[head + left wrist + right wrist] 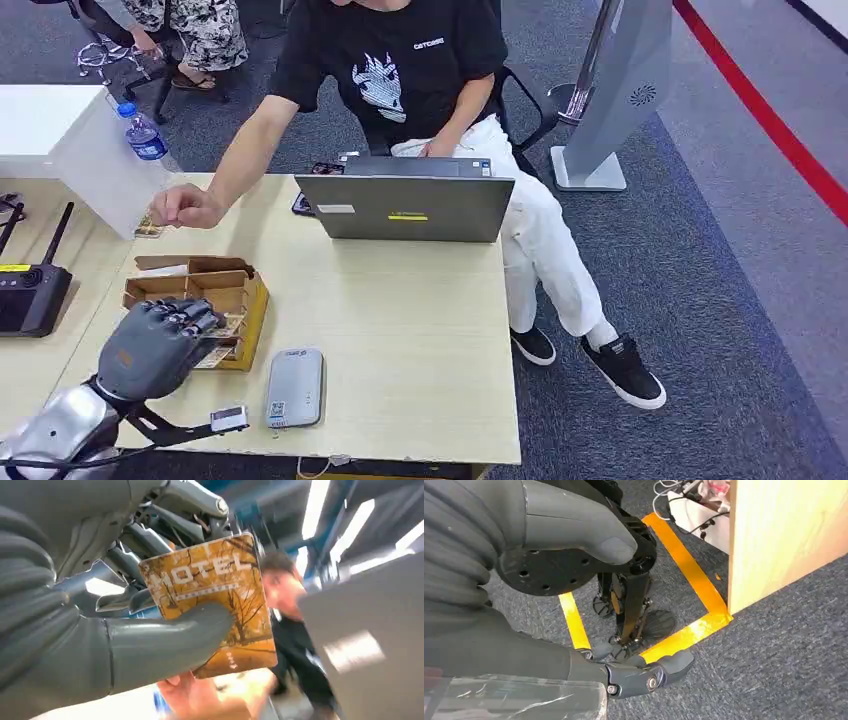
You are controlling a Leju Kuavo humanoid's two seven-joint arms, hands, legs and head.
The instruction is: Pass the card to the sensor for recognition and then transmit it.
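Orange and printed with bare trees and the word HOTEL, the card [212, 605] sits pinched in my left hand [155, 345], thumb pressed across its face and the darker fingers [145, 540] behind it. From the head camera that hand hovers over the near end of the cardboard box [200, 300], so I judge the pickup done. The grey reader [294, 387] lies flat on the table [400, 330] just beside the hand, toward the laptop [405, 205] side and a little nearer me; the card is not over it yet, so the recognition step and the hand-over both remain. Beyond the hand, the person's hand [185, 207] is raised above the tabletop (fingers curled, I cannot make out what, if anything, is in them). My right hand [624, 645] hangs low beside the table leg [774, 535], fingers apart and holding nothing.
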